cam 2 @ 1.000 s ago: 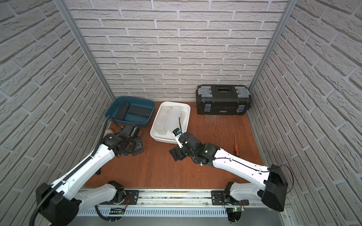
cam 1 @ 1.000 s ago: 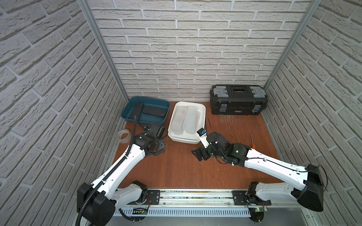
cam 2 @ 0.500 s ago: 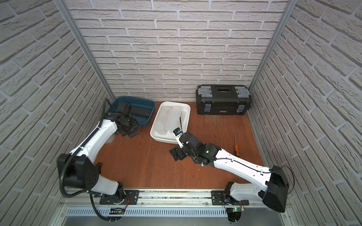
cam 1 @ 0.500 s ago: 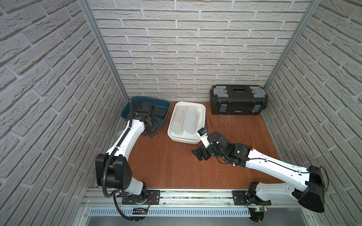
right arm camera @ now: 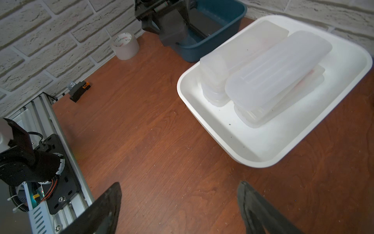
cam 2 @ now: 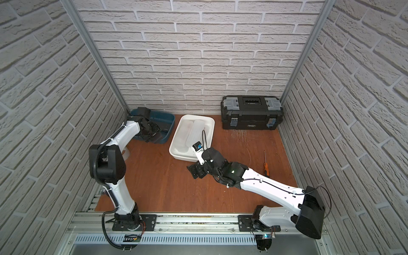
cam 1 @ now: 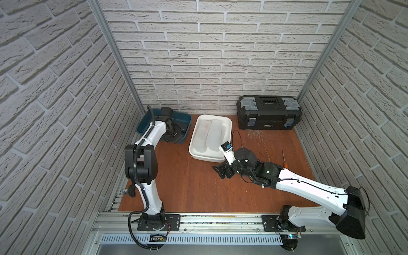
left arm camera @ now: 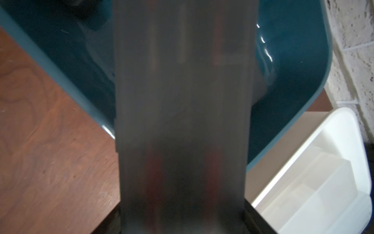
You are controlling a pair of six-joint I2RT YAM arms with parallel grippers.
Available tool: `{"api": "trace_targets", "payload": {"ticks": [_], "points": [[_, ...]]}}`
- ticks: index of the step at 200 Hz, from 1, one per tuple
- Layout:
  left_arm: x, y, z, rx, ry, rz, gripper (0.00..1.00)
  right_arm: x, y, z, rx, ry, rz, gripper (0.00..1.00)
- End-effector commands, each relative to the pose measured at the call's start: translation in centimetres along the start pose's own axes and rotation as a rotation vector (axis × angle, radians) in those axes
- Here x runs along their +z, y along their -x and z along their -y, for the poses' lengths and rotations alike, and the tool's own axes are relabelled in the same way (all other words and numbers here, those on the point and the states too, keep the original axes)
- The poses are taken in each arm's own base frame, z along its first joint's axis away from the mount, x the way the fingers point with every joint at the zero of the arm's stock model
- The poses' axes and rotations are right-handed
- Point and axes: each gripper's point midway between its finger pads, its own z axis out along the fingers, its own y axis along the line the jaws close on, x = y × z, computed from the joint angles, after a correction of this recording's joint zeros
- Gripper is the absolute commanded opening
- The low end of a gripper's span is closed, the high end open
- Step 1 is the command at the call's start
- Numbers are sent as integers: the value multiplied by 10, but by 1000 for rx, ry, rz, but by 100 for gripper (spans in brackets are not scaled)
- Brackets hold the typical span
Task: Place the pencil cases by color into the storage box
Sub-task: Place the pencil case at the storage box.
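Three walls with a white brick pattern close the cell, and a metal post stands in each back corner. The working surface is a brown wooden table (cam 1: 194,187), a little dusty and scratched. An aluminium rail runs along its front edge, and both arms are fixed to it. At the back wall stand in a row a teal bin (right arm camera: 202,53), a white tray (cam 1: 205,157) and a black toolbox (cam 1: 268,114) with grey latches. A screwdriver (cam 2: 266,169) with an orange handle lies near the right wall. A tape roll (right arm camera: 125,46) stands by the left wall.

The left gripper (cam 1: 174,133) is clamped on a black pencil case (right arm camera: 174,30) and holds it tilted over the near wall of the teal bin. In the left wrist view this case is a flat, matte, dark grey band, blurred, which crosses the rim of the bin. A second black case (right arm camera: 204,24) lies flat inside the bin.

The frosted white pencil cases (right arm camera: 277,66) lie in the white tray in two piles side by side. They are long and translucent, with rounded corners. The top case of one pile sits a little askew on those beneath it. How many cases each pile has, I cannot tell.

The right gripper (right arm camera: 179,185) hovers over bare table just in front of the white tray. Its jaws stand apart, with nothing between them.
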Motion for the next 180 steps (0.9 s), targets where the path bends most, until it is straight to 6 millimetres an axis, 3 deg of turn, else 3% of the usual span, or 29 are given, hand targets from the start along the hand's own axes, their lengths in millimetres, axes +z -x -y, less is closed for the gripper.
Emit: {"api": "trace_targets", "payload": {"ticks": [1,68,125,180], "points": [[2,15,21,-66,-65,26,65,4,21,-6,-96,-5,126,90],[29,33,16,-189,-4,37,64,2,35,-3,-151,-36,195,90],[53,25,-7,-293,92,40,64,3,30,-3,-132,-31,198,90],[64,21,-7,-401,167,81,65,0,27,-2,-123,-27,204,89]]}}
